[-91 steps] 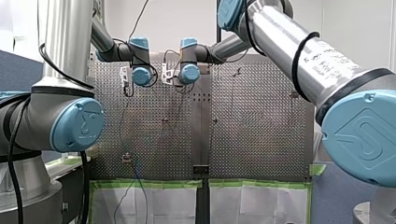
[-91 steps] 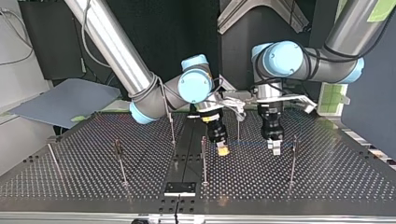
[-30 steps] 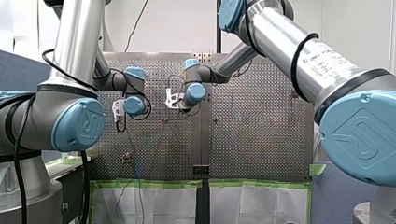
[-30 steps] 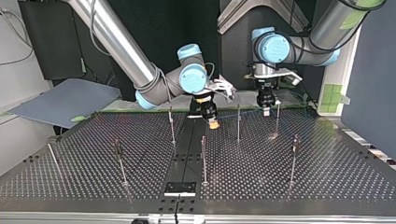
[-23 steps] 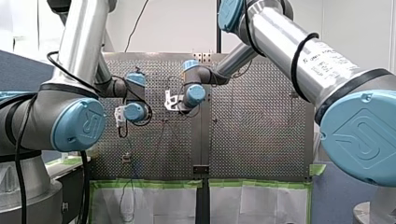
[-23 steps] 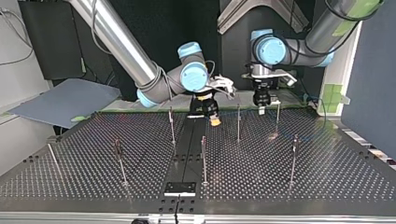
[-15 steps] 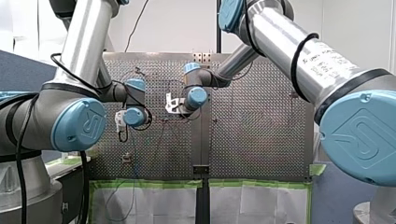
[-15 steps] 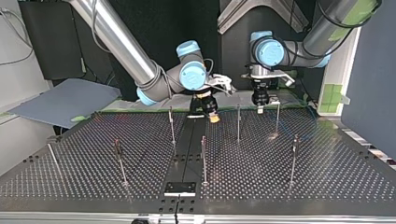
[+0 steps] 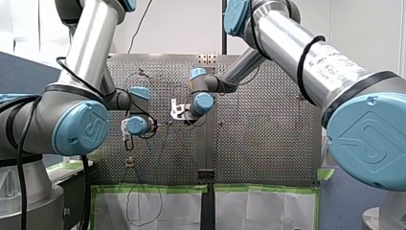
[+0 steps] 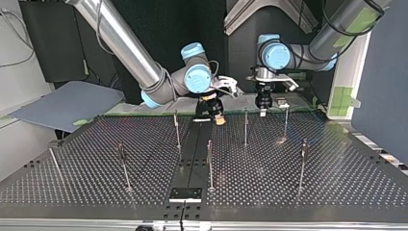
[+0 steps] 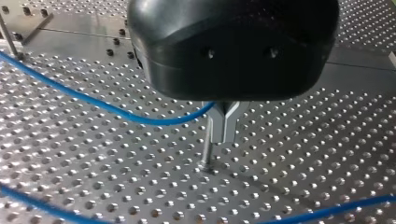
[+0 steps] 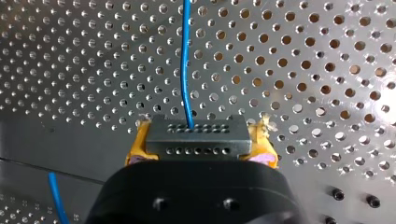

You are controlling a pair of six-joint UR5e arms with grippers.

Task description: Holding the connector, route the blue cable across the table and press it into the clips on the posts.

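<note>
While my right claw (image 12: 201,145) clamps its yellow pads tight on the grey connector (image 12: 198,133), the blue cable (image 12: 185,60) runs from it ahead over the perforated surface (image 12: 327,70). My left claw (image 11: 224,125) has its metal fingers (image 11: 215,127) together, seemingly pinching the same cable, just beside a thin post (image 11: 206,150).

Two arms reach over one perforated table (image 10: 337,183): the right arm (image 10: 125,48) and the left arm (image 10: 337,29). There are two grippers, one per arm: the left gripper (image 10: 262,114) and the right gripper (image 10: 220,120). Seven thin posts (image 10: 54,163) (image 10: 123,166) (image 10: 177,129) (image 10: 210,163) (image 10: 245,127) (image 10: 286,122) (image 10: 302,163) stand on the table. There is one connector (image 12: 196,137), one black plate (image 10: 185,194), and blue cable (image 11: 93,100), seen as three stretches in the left wrist view; whether they are a single cable cannot be told.
</note>
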